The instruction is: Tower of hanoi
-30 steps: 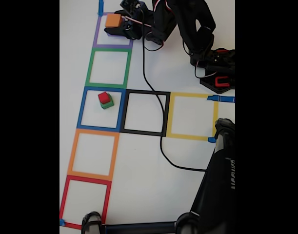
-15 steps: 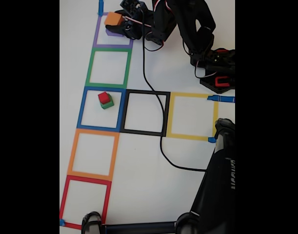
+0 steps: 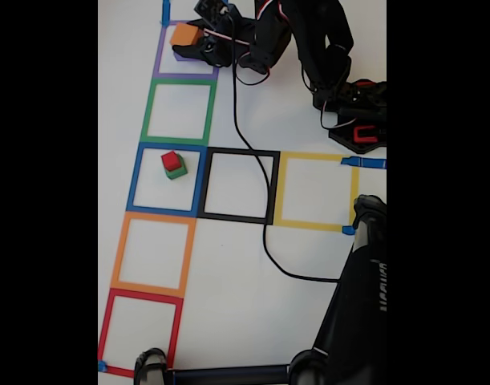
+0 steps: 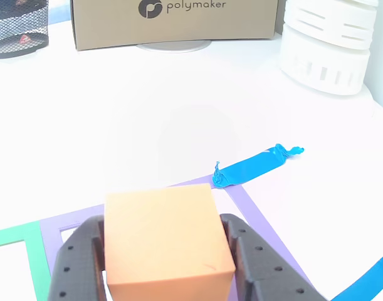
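The black two-finger gripper (image 4: 163,263) is clasping the large orange cube (image 4: 166,241) over the far purple square (image 3: 166,72); stacking looks barely begun, the small red cube (image 3: 171,160) sitting on the green cube (image 3: 177,172).

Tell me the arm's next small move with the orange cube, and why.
Probably lift a little more, then swing toward the blue square. The gripper has its fingers closed on both sides of the orange cube over the purple square. The red cube sits on a green cube in the blue square, so clearance looks needed before crossing the green square.
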You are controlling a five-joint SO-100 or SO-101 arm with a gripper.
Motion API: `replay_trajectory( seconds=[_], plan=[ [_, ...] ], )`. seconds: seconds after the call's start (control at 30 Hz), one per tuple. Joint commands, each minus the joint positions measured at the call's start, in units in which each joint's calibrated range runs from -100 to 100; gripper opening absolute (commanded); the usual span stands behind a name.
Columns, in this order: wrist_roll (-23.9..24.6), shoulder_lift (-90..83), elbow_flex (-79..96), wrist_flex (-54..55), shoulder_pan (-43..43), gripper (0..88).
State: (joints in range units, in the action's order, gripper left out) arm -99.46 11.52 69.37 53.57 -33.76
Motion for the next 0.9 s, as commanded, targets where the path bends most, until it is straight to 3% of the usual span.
replay_trajectory(
  seconds=[0.0, 0.17, 0.47, 0.67, 0.87],
  plan=[
    [-0.5, -14.3, 1.1, -11.1, 1.5, 6.0],
    [-0.5, -31.7, -1.5, -35.1, 2.9, 5.9],
    [-0.5, -53.9, -25.6, -93.6, 4.6, 5.8],
    [-0.5, -55.8, -49.6, -123.6, 8.6, 5.6],
    [-0.5, -50.6, -74.7, -143.4, 13.8, 5.4]
  ],
)
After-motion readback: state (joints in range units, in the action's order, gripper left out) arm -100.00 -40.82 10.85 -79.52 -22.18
